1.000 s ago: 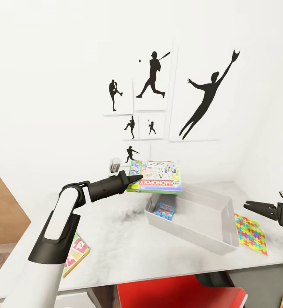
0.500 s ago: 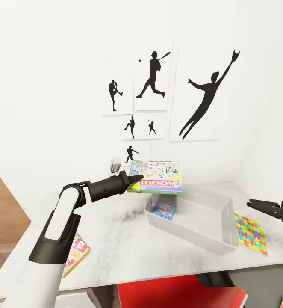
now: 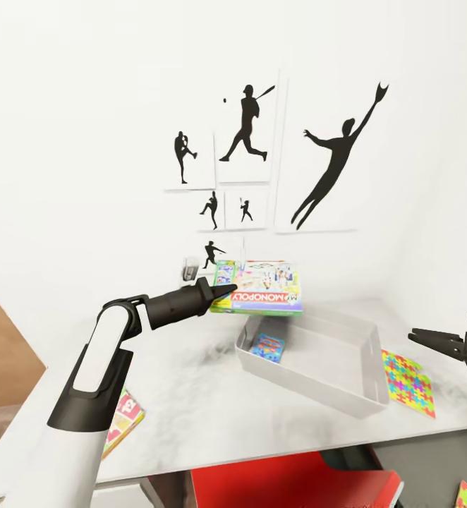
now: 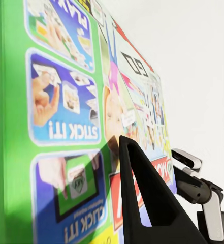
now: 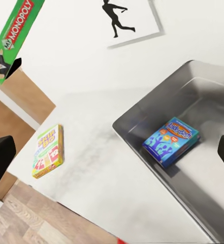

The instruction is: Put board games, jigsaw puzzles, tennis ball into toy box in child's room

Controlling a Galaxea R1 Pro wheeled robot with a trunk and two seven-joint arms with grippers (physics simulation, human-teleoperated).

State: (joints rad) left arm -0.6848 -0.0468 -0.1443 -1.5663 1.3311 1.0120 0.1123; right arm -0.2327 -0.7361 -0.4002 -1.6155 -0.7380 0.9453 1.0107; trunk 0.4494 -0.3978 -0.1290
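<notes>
left hand (image 3: 223, 291) holding Monopoly box (image 3: 265, 288) above toy box (image 3: 311, 368)

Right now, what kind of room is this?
Most likely a child's bedroom or playroom: black baseball-player silhouette prints on the white wall, a green Monopoly board game box held over a grey rectangular toy bin, and a multicoloured jigsaw puzzle on the pale marbled table.

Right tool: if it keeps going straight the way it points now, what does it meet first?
Probably the grey rectangular toy box: the open right tool points across the table toward it, likely passing over its rim, though depth is unclear.
</notes>
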